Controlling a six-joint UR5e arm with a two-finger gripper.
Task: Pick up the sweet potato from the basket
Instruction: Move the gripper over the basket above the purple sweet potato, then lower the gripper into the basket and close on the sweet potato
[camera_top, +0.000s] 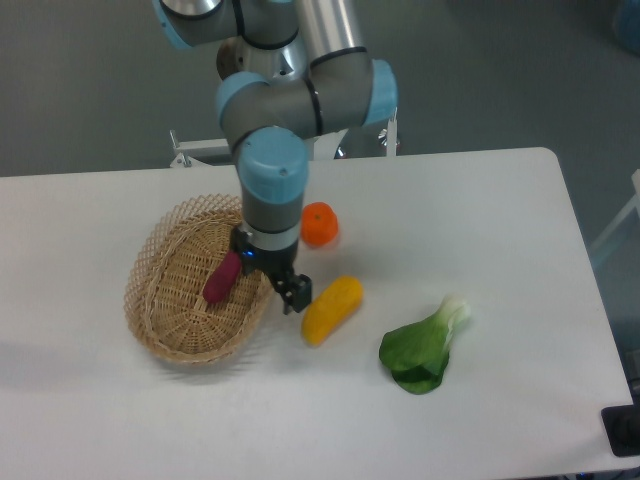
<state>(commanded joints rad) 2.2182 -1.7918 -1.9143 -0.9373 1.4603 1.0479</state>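
Sweet potato (222, 277) is seen lying inside the wicker basket (165, 300), right of its middle. The gripper (272, 275) is held over the basket's right rim, beside the tuber; its jaws are apart. A yellow fruit (332, 309), an orange (320, 224) and a leafy green (424, 346) are laid on the table (500, 220).

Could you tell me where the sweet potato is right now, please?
The sweet potato lies inside the basket, left of centre on the table, just left of the gripper.
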